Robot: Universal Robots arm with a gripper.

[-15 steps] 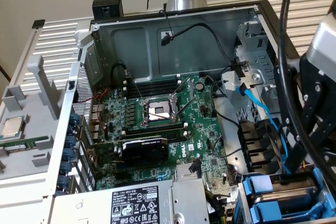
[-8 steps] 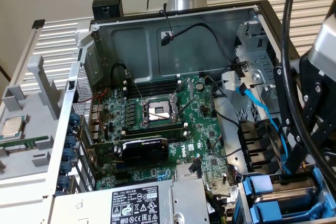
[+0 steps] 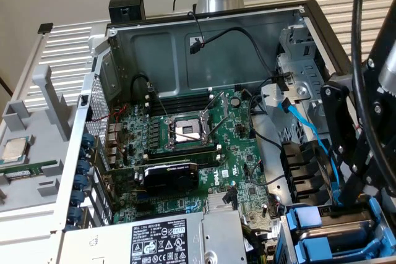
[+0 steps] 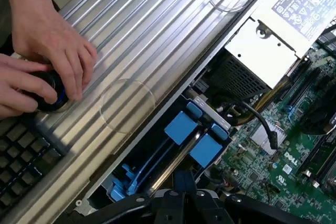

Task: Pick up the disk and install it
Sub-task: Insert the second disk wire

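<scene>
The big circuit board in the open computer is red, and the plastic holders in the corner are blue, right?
No: the circuit board is green, not red, as the exterior view shows. The plastic holders in the corner are blue.

Claw (image 3: 339,205): tips sunk behind the blue carrier frame (image 3: 322,230) in the case's drive bay, hidden. Disk within: mostly covered. Power supply label (image 3: 162,244): print too small to read, cut off.
</scene>
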